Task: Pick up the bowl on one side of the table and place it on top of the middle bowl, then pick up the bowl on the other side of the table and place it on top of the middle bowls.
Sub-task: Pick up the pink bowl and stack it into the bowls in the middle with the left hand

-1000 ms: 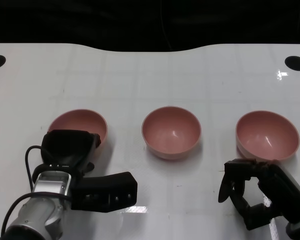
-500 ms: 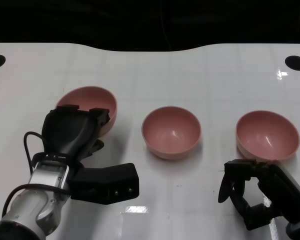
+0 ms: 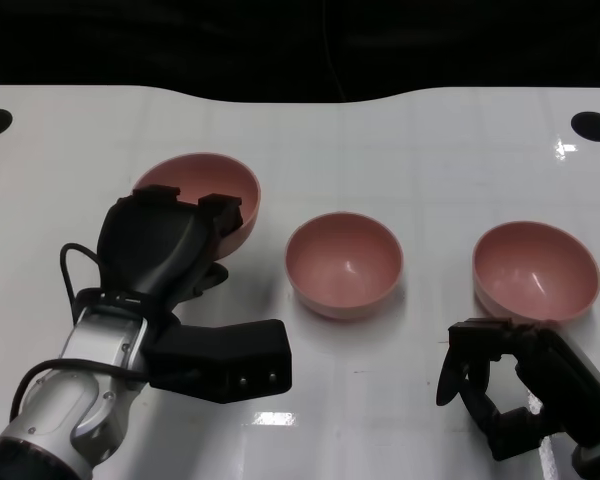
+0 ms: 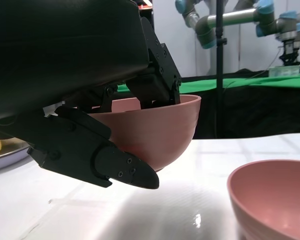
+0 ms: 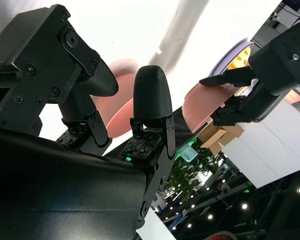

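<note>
On the white table [image 3: 410,150], three pink bowls are shown in a row. Left bowl [image 3: 208,195]: gripped by the left hand [image 3: 165,250], fingers hooked over its near rim and the thumb pressed beneath; tilted and lifted clear of the table surface, as seen in the left wrist view [image 4: 155,132]. Middle bowl [image 3: 343,263]: seated upright on the table, just beside the held bowl, not touching it. Right bowl [image 3: 535,270]: seated upright, well apart from the middle one. Right hand [image 3: 495,385]: positioned near the right bowl's front edge, fingers apart, nothing held.
</note>
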### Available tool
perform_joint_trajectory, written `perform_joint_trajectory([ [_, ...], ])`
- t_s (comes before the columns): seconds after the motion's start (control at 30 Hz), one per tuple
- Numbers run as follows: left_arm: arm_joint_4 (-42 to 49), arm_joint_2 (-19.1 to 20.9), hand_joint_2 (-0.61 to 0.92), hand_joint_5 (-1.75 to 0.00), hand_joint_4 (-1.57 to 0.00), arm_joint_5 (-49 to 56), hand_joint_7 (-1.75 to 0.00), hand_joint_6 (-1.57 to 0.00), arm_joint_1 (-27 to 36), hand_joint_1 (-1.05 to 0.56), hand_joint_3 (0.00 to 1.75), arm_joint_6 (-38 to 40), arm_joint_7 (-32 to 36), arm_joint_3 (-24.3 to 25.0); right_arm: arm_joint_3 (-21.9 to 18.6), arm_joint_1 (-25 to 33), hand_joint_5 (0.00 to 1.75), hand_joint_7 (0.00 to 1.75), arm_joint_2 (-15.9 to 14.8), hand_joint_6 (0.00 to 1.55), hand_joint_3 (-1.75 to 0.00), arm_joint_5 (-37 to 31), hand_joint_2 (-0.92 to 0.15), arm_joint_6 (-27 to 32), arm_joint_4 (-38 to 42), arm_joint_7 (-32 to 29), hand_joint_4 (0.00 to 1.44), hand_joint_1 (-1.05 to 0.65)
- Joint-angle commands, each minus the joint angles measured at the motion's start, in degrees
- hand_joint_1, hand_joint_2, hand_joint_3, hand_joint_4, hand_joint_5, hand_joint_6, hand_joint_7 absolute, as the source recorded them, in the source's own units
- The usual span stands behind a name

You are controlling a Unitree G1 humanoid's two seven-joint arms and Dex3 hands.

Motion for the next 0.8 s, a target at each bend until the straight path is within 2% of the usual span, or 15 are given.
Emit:
perform_joint_trajectory([
  [0.03, -0.6, 1.2, 0.90, -1.75, -0.81, -0.3, -1.18, -0.84, 0.0, -0.21, 0.17, 0.0, -1.0, 0.6, -0.1, 0.0, 1.73, 1.36, -0.6, 0.86, -1.63, 0.9, -0.17, -0.3, 0.2, -0.1, 0.85, 0.00],
  [0.1, -1.0, 0.6, 0.90, -1.75, -0.81, 0.0, -1.19, -0.84, -0.7, -0.21, 0.17, -0.6, -0.1, 0.3, -0.1, -0.1, 1.73, 1.36, -0.7, 0.86, -1.63, 0.7, -0.17, -0.5, 0.4, -0.2, 0.85, 0.00],
  [0.13, -1.2, 0.2, 0.88, -1.75, -0.84, 0.2, -1.31, -0.81, -1.2, -0.23, 0.20, -1.1, 0.5, 0.1, -0.1, -0.1, 1.72, 1.35, -0.8, 0.85, -1.62, 0.5, -0.18, -0.6, 0.5, -0.3, 0.85, -0.02],
  [0.17, -1.4, -0.1, 0.87, -1.75, -0.85, 0.4, -1.36, -0.80, -1.6, -0.23, 0.22, -1.5, 1.0, 0.0, -0.1, -0.2, 1.72, 1.35, -0.9, 0.85, -1.62, 0.4, -0.18, -0.7, 0.5, -0.3, 0.85, -0.03],
  [0.27, -0.9, -0.7, 0.82, -1.75, -0.86, 0.2, -1.43, -0.78, -2.6, -0.24, 0.32, -2.9, 1.2, -0.3, -0.1, -0.2, 1.71, 1.34, -0.9, 0.86, -1.61, 0.5, -0.18, -0.7, 0.5, -0.2, 0.85, -0.03],
  [0.33, -0.1, -1.2, 0.65, -1.75, -0.88, 0.0, -1.48, -0.78, -3.6, -0.23, 0.68, -4.3, 1.2, -0.7, -0.1, -0.2, 1.70, 1.34, -0.8, 0.86, -1.61, 0.7, -0.18, -0.7, 0.6, 0.0, 0.85, -0.03],
  [0.37, 0.3, -1.5, 0.62, -1.75, -0.88, -0.1, -1.43, -0.78, -4.2, -0.23, 0.75, -4.8, 0.7, -0.9, 0.0, -0.2, 1.70, 1.35, -0.8, 0.86, -1.61, 0.8, -0.18, -0.9, 0.7, 0.0, 0.85, -0.03],
  [0.4, 0.5, -1.6, 0.59, -1.75, -0.87, -0.1, -1.26, -0.84, -4.5, -0.23, 0.82, -5.0, 0.3, -1.0, 0.0, -0.2, 1.71, 1.35, -0.8, 0.85, -1.61, 0.8, -0.18, -1.0, 0.8, 0.0, 0.85, -0.03],
  [0.47, 1.5, -2.4, 0.56, -1.75, -0.88, -0.1, -1.12, -0.90, -5.4, -0.24, 0.87, -6.2, 0.7, -1.4, 0.0, -0.2, 1.72, 1.35, -0.8, 0.85, -1.61, 0.8, -0.18, -0.8, 0.8, 0.1, 0.85, -0.03],
  [0.73, 4.1, -4.2, 0.56, -1.75, -0.90, 0.4, -1.17, -0.90, -7.2, -0.26, 0.85, -7.6, 1.5, -2.3, 0.0, 0.0, 1.72, 1.37, -0.8, 0.85, -1.62, 0.8, -0.18, -0.2, 0.5, 0.3, 0.84, -0.04],
  [0.77, 4.4, -4.7, 0.67, -1.75, -0.89, 0.4, -0.97, -0.93, -7.6, -0.34, 0.51, -7.5, 1.0, -2.5, 0.1, -0.1, 1.72, 1.37, -0.8, 0.85, -1.62, 1.0, -0.18, -0.3, 0.5, 0.5, 0.84, -0.04],
  [0.8, 5.0, -5.4, 0.74, -1.75, -0.89, -0.3, -0.87, -0.96, -8.1, -0.37, 0.34, -8.4, 0.3, -2.9, 0.1, 0.0, 1.72, 1.36, -0.8, 0.84, -1.62, 1.1, -0.18, -0.3, 0.4, 0.7, 0.84, -0.03],
])
